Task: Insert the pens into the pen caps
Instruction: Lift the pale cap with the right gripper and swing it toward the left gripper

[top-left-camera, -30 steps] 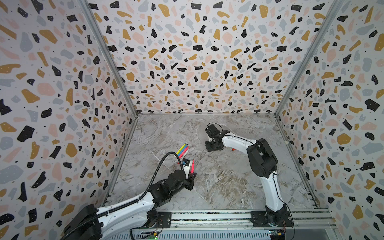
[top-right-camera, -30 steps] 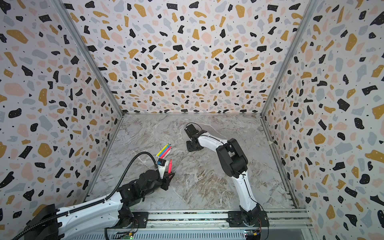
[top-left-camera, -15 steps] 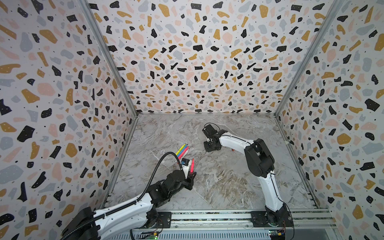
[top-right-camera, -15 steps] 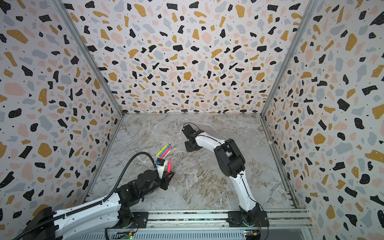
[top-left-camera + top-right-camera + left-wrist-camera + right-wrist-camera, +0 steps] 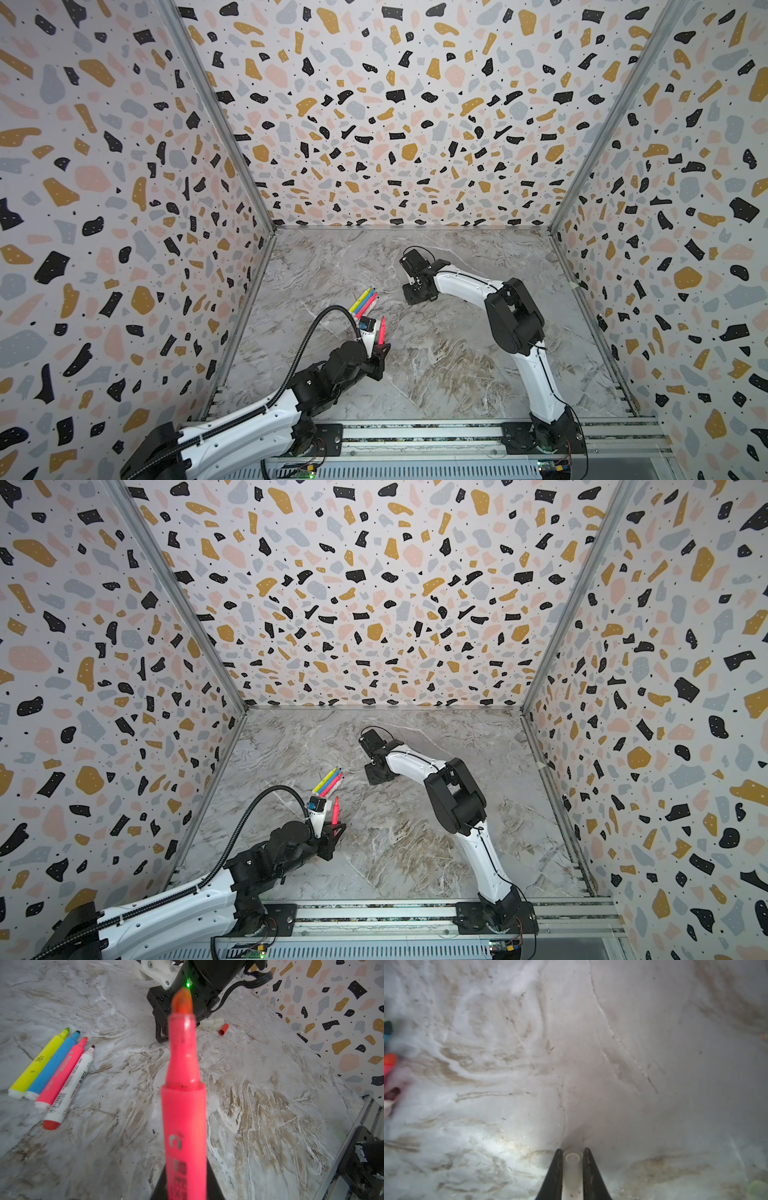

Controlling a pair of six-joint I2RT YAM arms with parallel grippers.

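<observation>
With right claw clamped on pale cap and left claw pinching pink pen, lift and line cap mouth squarely onto nib.

Left arm and right arm: white shell links, black joint housings, black base mounts. Ribbed black cable conduit loops along the left one. Green indicator light glows on a black right-arm joint.

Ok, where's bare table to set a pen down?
Bare table in front, right of the left pincer, and along the back wall. Crowded: the four loose pens, that pincer's pink pen, and the right pincer gripping a pale cap beside the loose caps.
</observation>
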